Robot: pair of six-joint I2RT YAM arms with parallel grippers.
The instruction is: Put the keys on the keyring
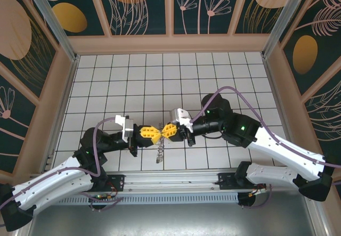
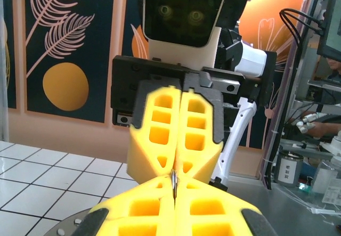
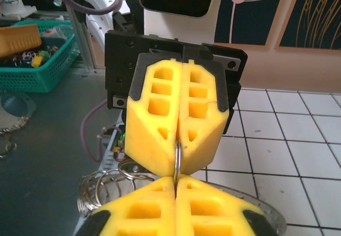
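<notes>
Left gripper [image 1: 154, 133] and right gripper [image 1: 165, 131] tip to tip above tabletop [image 1: 213, 76].
Both clamped shut on keyring [image 3: 178, 160], its wire coils dangling beneath.

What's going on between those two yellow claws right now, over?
Both shut: left gripper, right gripper, tip to tip. Wire keyring pinched by both, loops dangling below. Nothing else in the way.
</notes>
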